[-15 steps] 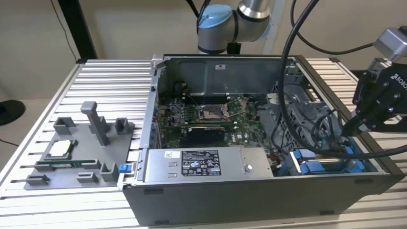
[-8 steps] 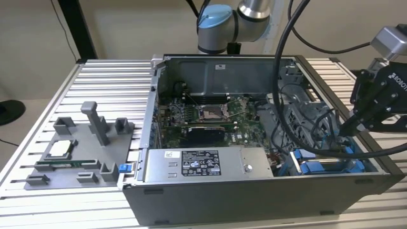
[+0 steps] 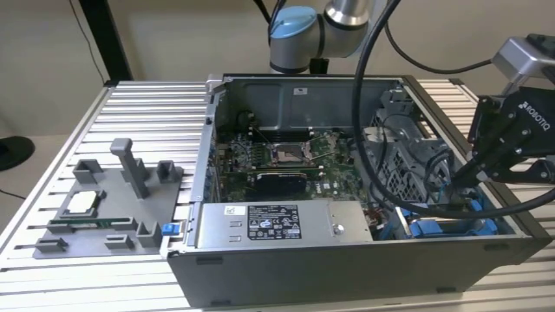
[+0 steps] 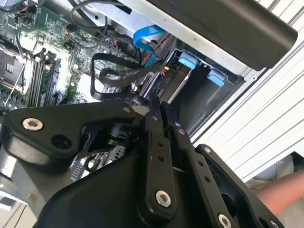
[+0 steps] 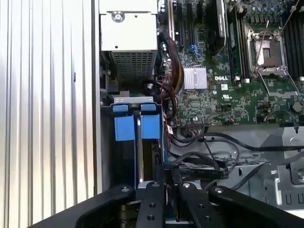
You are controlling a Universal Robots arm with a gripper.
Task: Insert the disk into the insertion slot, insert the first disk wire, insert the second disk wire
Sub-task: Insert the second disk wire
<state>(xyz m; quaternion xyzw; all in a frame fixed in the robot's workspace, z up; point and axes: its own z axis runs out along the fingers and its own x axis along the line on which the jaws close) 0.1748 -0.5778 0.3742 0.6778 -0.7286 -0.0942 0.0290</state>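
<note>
Gripper (image 4: 164, 111) pressed together, pinching a flat black wire (image 4: 114, 76) just above the slot (image 5: 135, 156) at the case's (image 3: 347, 273) 4 o'clock corner. Disk (image 5: 151, 164) sits in that slot, edge-on. The wire looks light and limp; holding it by its stiff plug seems best.

We see even, soft indoor light with few hard shadows. Glare whitens the ribbed table (image 5: 47, 95), while the nearby gripper (image 4: 164, 111) looks dark and blurred.

The arm reaches down with its wrist tilted; the gripper (image 4: 161, 108) points downward, its two black fingers (image 5: 156, 190) pressed nearly together.
</note>
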